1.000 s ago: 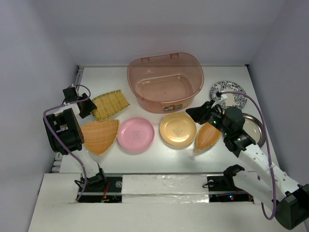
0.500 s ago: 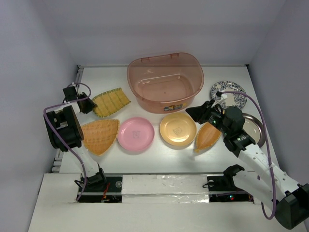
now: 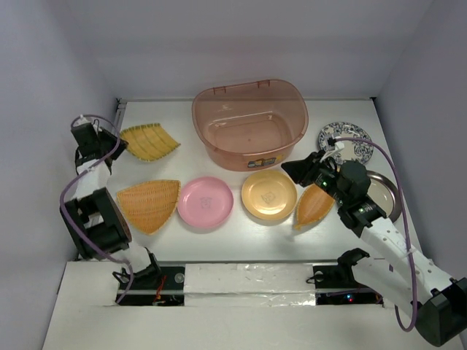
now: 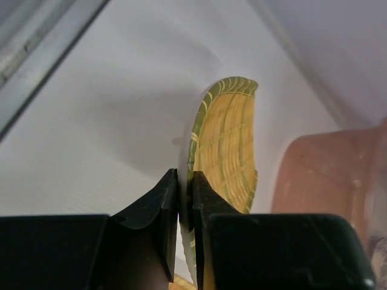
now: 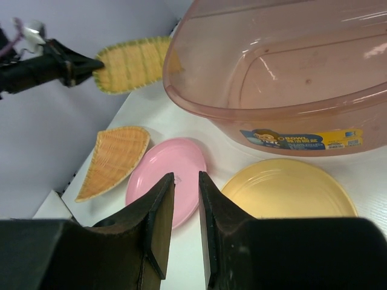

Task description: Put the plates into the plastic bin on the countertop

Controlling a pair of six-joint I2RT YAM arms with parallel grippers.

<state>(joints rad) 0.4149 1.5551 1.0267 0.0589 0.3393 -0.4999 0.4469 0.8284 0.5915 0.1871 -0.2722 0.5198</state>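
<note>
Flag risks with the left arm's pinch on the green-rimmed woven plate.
1. The left jaws pinch the green-rimmed woven plate only at its thin edge, most of it sticking out beyond them; it may pivot or slip in transit.
2. The plastic bin has tall walls; a low carry could clip the rim and knock the plate loose.
3. The right jaws hang open near the bin's front; both arms reaching in together might collide.

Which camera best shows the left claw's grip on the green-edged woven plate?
Left wrist: the left claw pinches the green-edged woven plate at its rim, close up. Top external shows it small; right wrist, far off.
</note>
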